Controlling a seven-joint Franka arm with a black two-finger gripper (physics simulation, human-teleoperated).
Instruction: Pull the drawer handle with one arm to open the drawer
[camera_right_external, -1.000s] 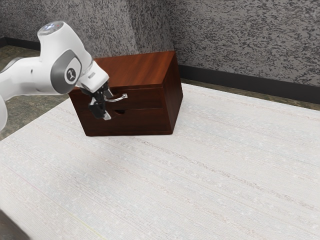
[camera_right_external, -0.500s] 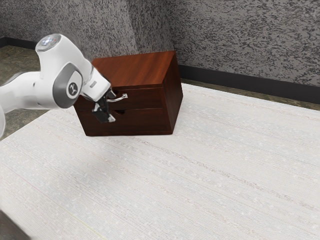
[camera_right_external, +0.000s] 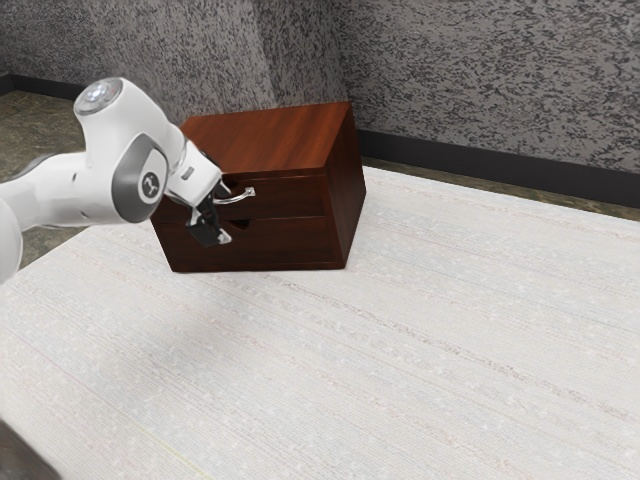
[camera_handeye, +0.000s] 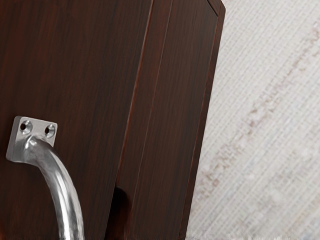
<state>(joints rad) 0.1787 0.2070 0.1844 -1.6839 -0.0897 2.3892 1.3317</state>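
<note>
The white arm (camera_right_external: 85, 185) comes in from the exterior view's left. Its grey joint disc (camera_right_external: 146, 184) carries a small white mark, too small to read. Just beyond the disc, the black gripper (camera_right_external: 208, 224) hangs in front of the drawer, at the end of the handle (camera_right_external: 237, 195) nearer the arm. It sits close against the dark wood, and I cannot tell whether it is clenched on the handle or released.

The handle is a curved bar of brushed silver metal that bows out from the drawer front (camera_right_external: 285, 198). In the wrist view the handle (camera_handeye: 56, 175) rises from a small square plate (camera_handeye: 34, 129) with two screw holes, fixed flat to the drawer front (camera_handeye: 75, 65).

The drawer sits in a small cabinet (camera_right_external: 280, 140) of reddish-brown, dark-grained wood with a plain top. A thin seam marks the drawer's outline in the cabinet's front face. I cannot tell whether it stands out from that face at all.

The cabinet rests on the table (camera_right_external: 400, 340), toward its far edge at the exterior view's left. The table is pale, whitish board with fine streaks of grain running across it, and it spreads wide toward the right. In the wrist view the same pale table (camera_handeye: 265, 125) lies beside the cabinet's corner.

Behind stands a speckled grey wall (camera_right_external: 480, 70) with a dark baseboard (camera_right_external: 500, 165). A mottled greenish floor (camera_right_external: 30, 115) shows at the far left.
</note>
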